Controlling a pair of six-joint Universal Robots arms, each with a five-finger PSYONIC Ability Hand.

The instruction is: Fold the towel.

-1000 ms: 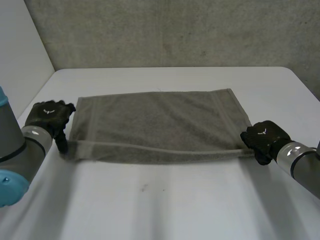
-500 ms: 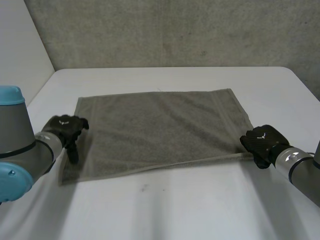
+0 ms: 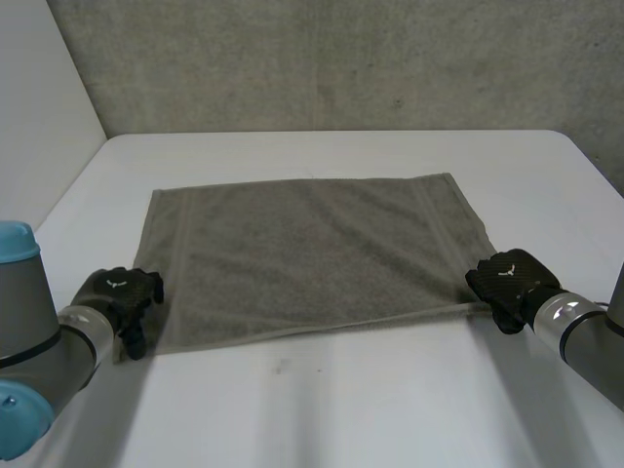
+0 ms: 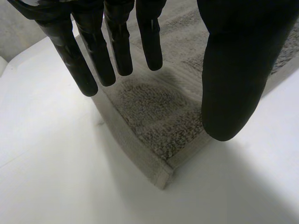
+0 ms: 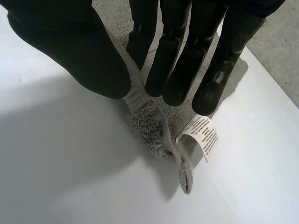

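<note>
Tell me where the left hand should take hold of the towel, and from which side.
Best grip the near left corner of the towel by its hem. It lies flat on the table between the fingers and thumb of the open left hand, so come from above and the outer side, then pinch the hem. The right hand has the other near corner.

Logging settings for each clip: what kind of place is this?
Probably a robotics lab or test bench: bare white table, rough concrete wall behind, towel laid out between the left hand and right hand.
</note>
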